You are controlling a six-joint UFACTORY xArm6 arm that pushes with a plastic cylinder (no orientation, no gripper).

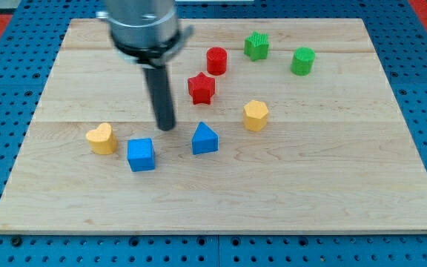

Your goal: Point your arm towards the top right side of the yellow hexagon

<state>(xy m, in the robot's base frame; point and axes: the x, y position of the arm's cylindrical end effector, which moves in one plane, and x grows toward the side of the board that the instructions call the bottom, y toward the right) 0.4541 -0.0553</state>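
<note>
Yellow hexagon (pixel 256 115) sits mid-board, my tip (pixel 167 127) well left.

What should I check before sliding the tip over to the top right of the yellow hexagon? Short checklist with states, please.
1. My tip in view, touching no block: ok.
2. Yellow hexagon found, at the view's right of my tip: ok.
3. Tip already at its top right: not ok.
4. Direct path clear: not ok; red star above it, blue triangular block below it, both close.
5. Spot to the hexagon's top right free: ok.
6. Narrow gap passable: cannot tell.
</note>
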